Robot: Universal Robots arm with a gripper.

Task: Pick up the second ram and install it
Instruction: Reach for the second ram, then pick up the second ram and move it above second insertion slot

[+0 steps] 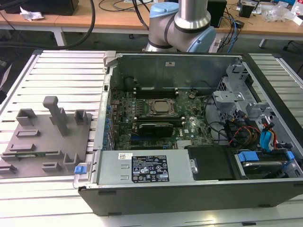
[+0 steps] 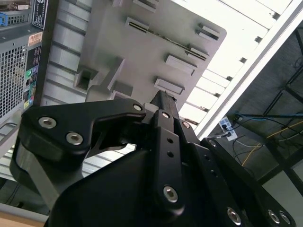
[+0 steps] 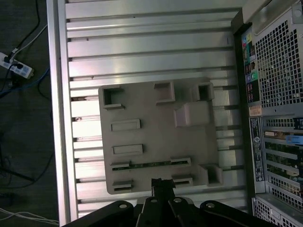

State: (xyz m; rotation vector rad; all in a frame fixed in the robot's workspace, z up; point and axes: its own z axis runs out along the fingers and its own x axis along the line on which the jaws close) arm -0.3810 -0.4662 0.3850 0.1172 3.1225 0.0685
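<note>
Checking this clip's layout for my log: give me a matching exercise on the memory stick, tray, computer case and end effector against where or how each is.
1 memory stick
2 tray
3 computer case
4 end effector

a lid off, insides showing
b hanging above the tray
c flat on the table beside the case
d on edge in the tray

Pairs: 1-d, 2-c, 3-a, 4-b.

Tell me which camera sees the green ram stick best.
The first wrist view looks straight down on the ram stick in its grey holder. The second wrist view and exterior view show a thin edge.
</note>
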